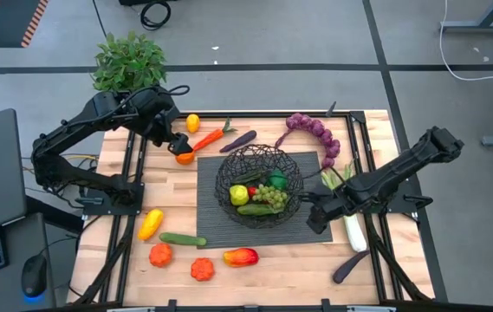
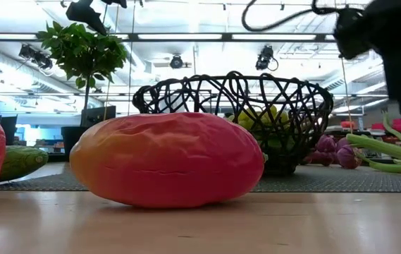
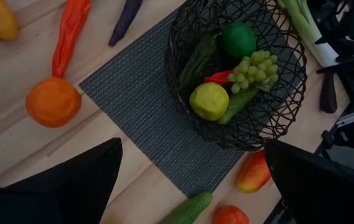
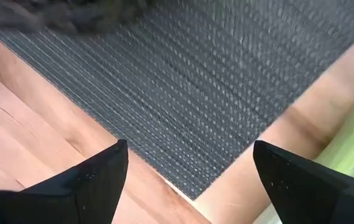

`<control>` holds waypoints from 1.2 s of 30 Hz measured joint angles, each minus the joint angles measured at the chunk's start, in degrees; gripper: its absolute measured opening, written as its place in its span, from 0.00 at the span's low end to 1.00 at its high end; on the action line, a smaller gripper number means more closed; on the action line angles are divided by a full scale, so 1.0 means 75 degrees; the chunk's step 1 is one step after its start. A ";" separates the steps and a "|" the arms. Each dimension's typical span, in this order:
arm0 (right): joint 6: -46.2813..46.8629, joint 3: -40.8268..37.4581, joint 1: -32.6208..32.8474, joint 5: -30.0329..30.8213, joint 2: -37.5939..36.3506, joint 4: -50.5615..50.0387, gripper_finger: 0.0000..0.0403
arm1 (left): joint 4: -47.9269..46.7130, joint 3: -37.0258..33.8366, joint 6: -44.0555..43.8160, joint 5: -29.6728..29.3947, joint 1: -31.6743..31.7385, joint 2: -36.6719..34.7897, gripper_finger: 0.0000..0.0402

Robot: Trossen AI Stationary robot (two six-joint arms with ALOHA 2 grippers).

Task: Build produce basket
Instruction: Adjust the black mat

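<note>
Showing the basket (image 1: 258,184) on the grey mat (image 1: 216,195), already holding a lime, green grapes (image 3: 254,68) and a red chili, while most produce lay on the bare wood. The left gripper (image 1: 174,139) hovered with fingers spread above the carrot (image 1: 204,141) and an orange fruit (image 1: 184,157); the right gripper (image 1: 318,215) hung with fingers spread and empty over the mat's corner, beside the leek (image 1: 353,227). A likely hazard was the carrot rolling from a pinch across its taper, or a finger snagging the basket's wire rim. Open room lay between basket and left arm; the right side was crowded by the leek, the purple onions (image 1: 319,132) and the table's frame.
</note>
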 joint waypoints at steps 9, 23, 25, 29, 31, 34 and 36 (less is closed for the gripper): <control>0.1163 -0.1374 0.0459 -0.0223 0.0036 0.2103 0.86 | 0.0010 0.0000 -0.0200 0.0000 0.0000 0.0000 1.00; 0.2086 -0.2232 0.0734 0.0034 0.0036 0.3416 0.86 | 0.0013 0.0000 -0.0196 0.0000 -0.0003 0.0000 1.00; 0.2105 -0.2232 0.0768 0.0036 0.0036 0.3431 0.86 | 0.0014 0.0000 -0.0194 0.0000 -0.0003 0.0000 1.00; 0.2358 -0.2232 0.0878 0.0088 0.0038 0.3423 0.86 | 0.0013 0.0000 -0.0196 0.0000 -0.0003 0.0000 1.00; 0.2591 -0.2232 0.0959 0.0241 0.0039 0.3423 0.86 | 0.0015 0.0000 -0.0185 0.0000 -0.0003 0.0000 1.00; 0.2892 -0.2232 0.1079 0.0464 0.0039 0.3422 0.86 | 0.0014 0.0000 -0.0182 0.0000 -0.0003 0.0000 1.00; 0.3040 -0.2232 0.1148 0.0607 0.0039 0.3423 0.86 | 0.0014 0.0000 -0.0182 0.0000 -0.0003 0.0000 1.00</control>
